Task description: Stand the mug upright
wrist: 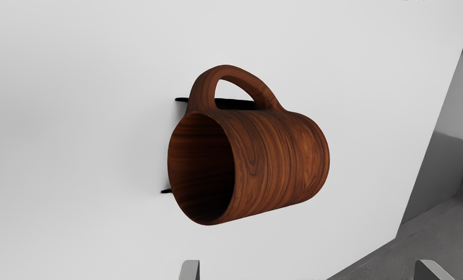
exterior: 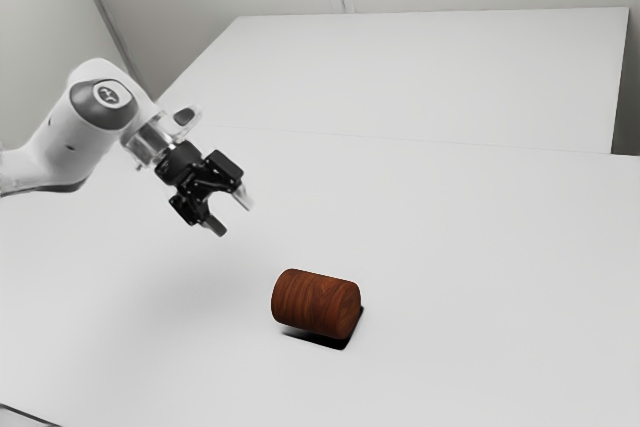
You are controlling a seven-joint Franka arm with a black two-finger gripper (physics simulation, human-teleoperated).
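The gripper (exterior: 232, 215) hangs above the table in the exterior view, up and to the left of the mug, its two fingers spread with nothing between them. A brown wood-grain mug (exterior: 315, 303) lies on its side, its closed base toward the exterior view's right. In the wrist view the mug (wrist: 278, 159) shows its dark open mouth and its looped handle (wrist: 202, 87), which stands out from the side of the body. Both fingertips of the gripper (wrist: 307, 270) are far apart at the bottom edge, not touching the mug.
The mug rests on a wide white table (exterior: 480, 247). Behind it a white raised surface or panel (exterior: 430, 67) stretches along the back. In the wrist view the table's edge borders a grey floor (wrist: 437, 241).
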